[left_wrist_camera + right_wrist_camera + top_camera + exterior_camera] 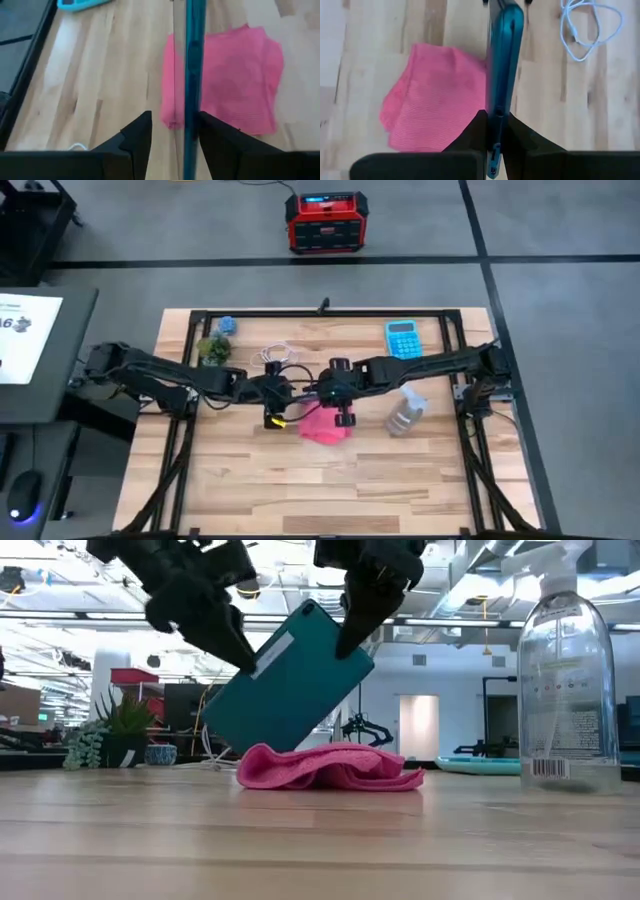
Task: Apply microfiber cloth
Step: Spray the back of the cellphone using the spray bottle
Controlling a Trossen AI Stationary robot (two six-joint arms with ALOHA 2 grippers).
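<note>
Pink microfiber cloth [330, 768] lies crumpled on the wooden table [320, 840] at the low view's centre — under a tilted teal phone [292, 678] held above it. Right gripper [493, 131] is clamped on the phone's edge; left gripper [172, 132] straddles the other edge, fingers slightly apart. A spray bottle [566, 680] stands at right.

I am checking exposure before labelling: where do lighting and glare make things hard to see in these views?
Low view: bright ceiling lights behind turn the left gripper and the right gripper into dark silhouettes, and highlights sit on the spray bottle. Wrist views: the table washes out pale beside the microfiber cloth. High view: even light, no strong glare.
</note>
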